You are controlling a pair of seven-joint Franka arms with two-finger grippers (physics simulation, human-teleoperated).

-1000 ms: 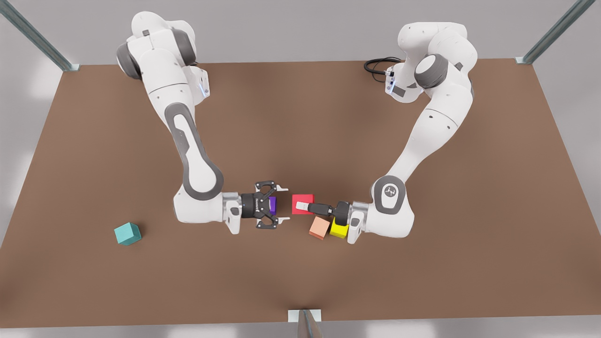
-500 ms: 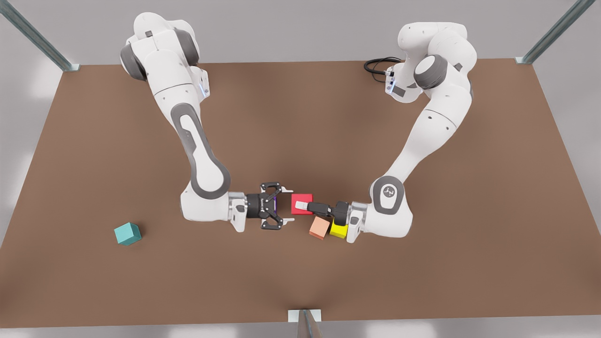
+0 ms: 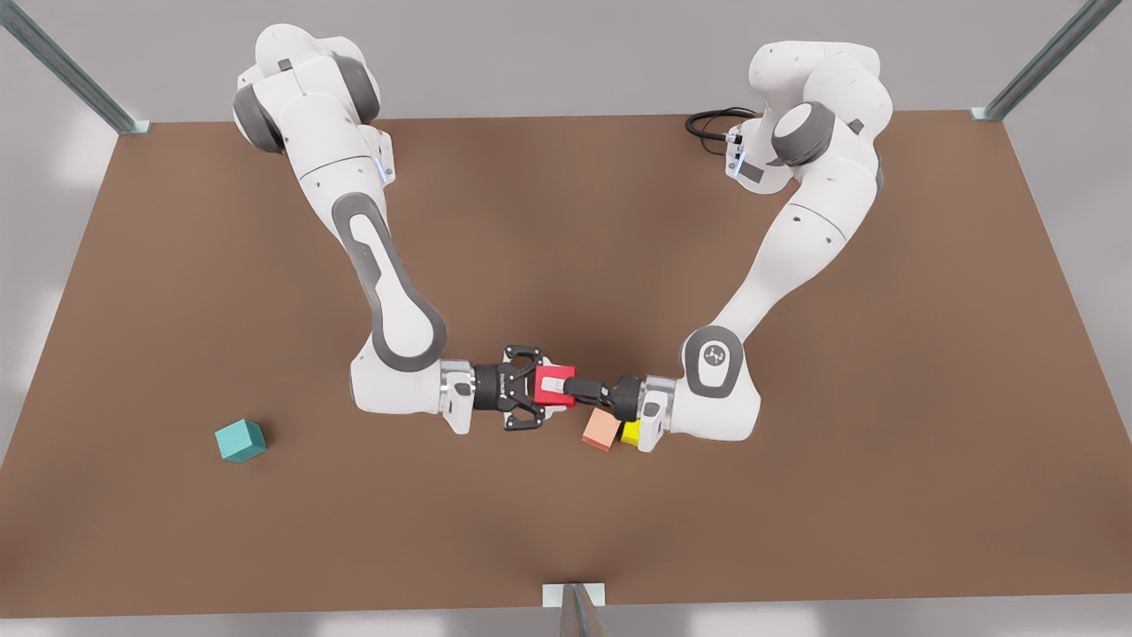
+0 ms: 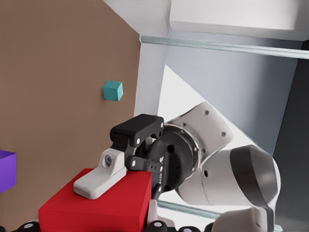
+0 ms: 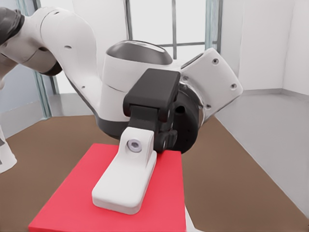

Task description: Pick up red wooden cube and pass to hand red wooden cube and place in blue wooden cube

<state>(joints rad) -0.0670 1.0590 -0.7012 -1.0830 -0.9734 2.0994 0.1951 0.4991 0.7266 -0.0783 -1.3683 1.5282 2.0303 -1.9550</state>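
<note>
Two grippers meet at mid-table in the front view. The left gripper (image 3: 554, 387), on the arm at the front view's right, pinches the red wooden cube (image 3: 567, 373) from above and below. The right gripper (image 3: 533, 388), on the front view's left arm, has its jaws spread wide to either side of the same cube. Crossing the two grips this way looks deliberate, since each pair of fingers gets its own free faces for the pass. The blue wooden cube (image 3: 240, 440) sits well apart toward the front view's left, on the receiving arm's side of the table (image 3: 566, 221). A salmon cube (image 3: 602, 429) and a yellow cube (image 3: 630, 433) lie just beside the left gripper's wrist. In the left wrist view, one white pad (image 4: 99, 176) of the right gripper lies along a side face of the red cube (image 4: 96, 210). Whether it presses cannot be judged. A purple cube (image 4: 6, 169) and the blue cube (image 4: 113, 91) show beyond. In the right wrist view, the left gripper's upper finger (image 5: 126, 181) lies flat on the cube's top face (image 5: 72, 203). The cube is level, its faces roughly square to the line between the wrists. Being a cube, it has no long axis.
</note>
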